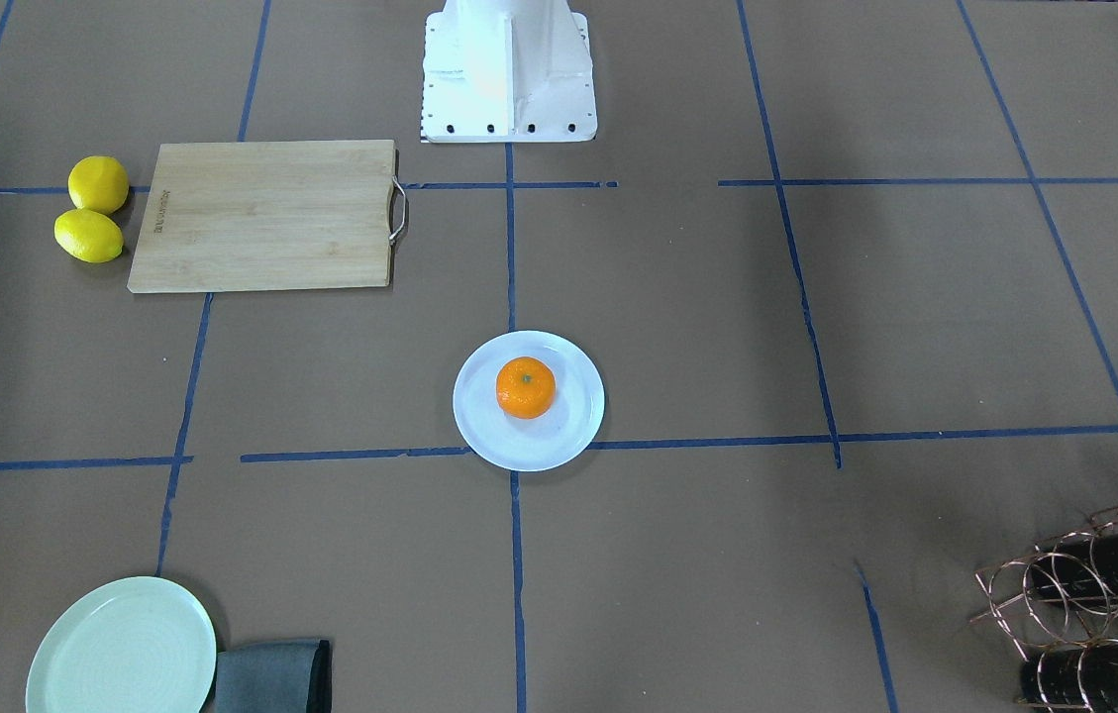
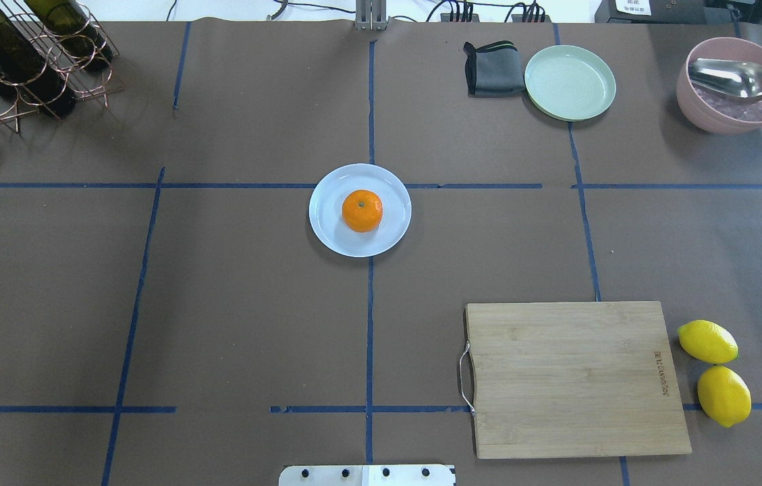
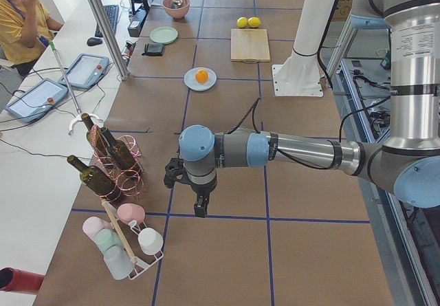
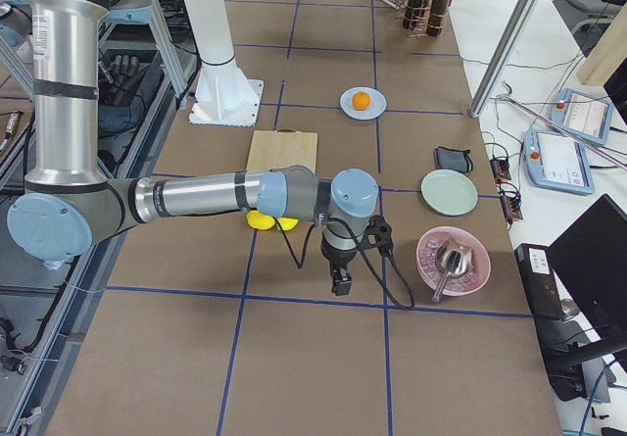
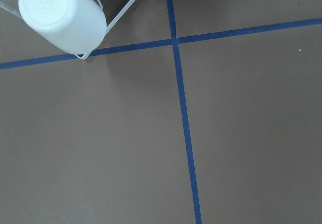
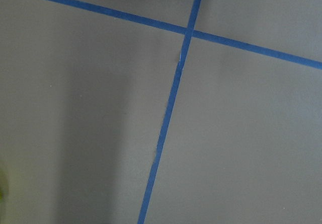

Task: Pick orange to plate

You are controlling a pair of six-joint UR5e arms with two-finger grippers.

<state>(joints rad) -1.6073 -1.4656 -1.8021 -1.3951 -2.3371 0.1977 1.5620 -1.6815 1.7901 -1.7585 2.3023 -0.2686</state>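
Brown paper with blue tape lines covers the counter (image 2: pixel 252 304) in front of you. You can see one orange (image 2: pixel 362 210), and it sits on the one white plate (image 2: pixel 333 233), close to the plate's middle with its stem dimple up. That plate lies near the middle of the counter, right on a blue line. You have two yellow lemons (image 2: pixel 707 341) (image 2: pixel 724 395), one just beside the other, and both lie next to one wooden cutting board (image 2: pixel 573 378) with a metal handle. At the far edge you can count one pale green plate (image 2: pixel 569 82) and one folded grey cloth (image 2: pixel 488 69) just beside it. One pink bowl (image 2: pixel 711 111) holds one big metal spoon (image 2: pixel 731 79). One wire rack (image 2: pixel 30 67) holds dark bottles, but you cannot count them for sure. The left tool (image 3: pixel 199 208) hangs over the bare counter near that rack, well apart from the orange. One white cup (image 5: pixel 63 17) shows in its wrist view. The right tool (image 4: pixel 340 281) hangs over the bare counter near the pink bowl, also well apart from the orange. You cannot tell from these side views if either tool has its fingers apart or together.
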